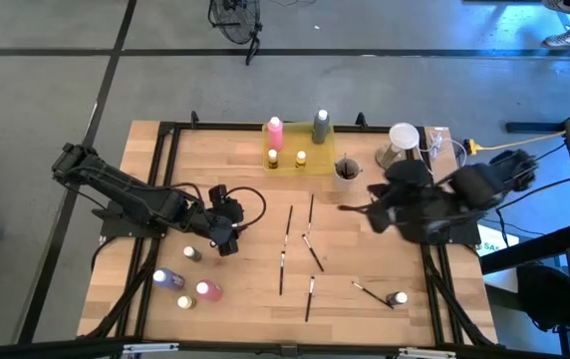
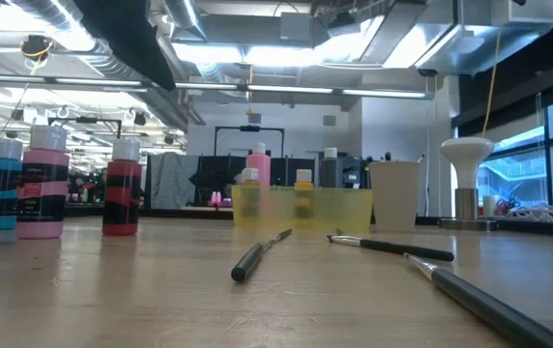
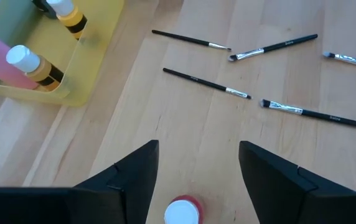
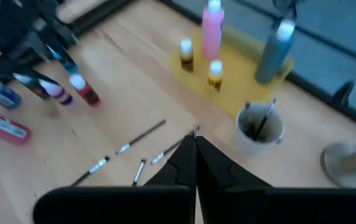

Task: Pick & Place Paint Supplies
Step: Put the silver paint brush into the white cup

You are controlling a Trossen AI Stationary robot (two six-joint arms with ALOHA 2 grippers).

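Several thin dark paintbrushes [image 1: 287,231] lie loose on the wooden table's middle. Standing paint bottles, blue [image 1: 165,277] and pink [image 1: 208,290], are near the front left. My left gripper [image 1: 227,239] hangs open above the table. A white-capped red bottle [image 3: 183,211] shows low between its fingers [image 3: 134,168], apart from them. My right gripper [image 1: 355,207] is raised at the right and shut, with a thin dark brush [image 1: 343,207] sticking out of it. A yellow tray [image 1: 310,165] at the far middle holds a pink bottle [image 1: 275,130], a grey bottle [image 1: 321,125] and two small ones. My right gripper holds a thin dark paintbrush at its shut fingertips [image 4: 190,152], which slant downward. The brush's free end [image 1: 341,207] points toward the table's left and is lifted clear of the table. Which part of the brush the fingers are on is hidden by the gripper itself.
A beige cup [image 1: 347,172] with a brush standing in it is just right of the tray. A white stand [image 1: 403,135] is at the far right corner. A small bottle [image 1: 400,298] and a brush [image 1: 370,291] lie near the front right.
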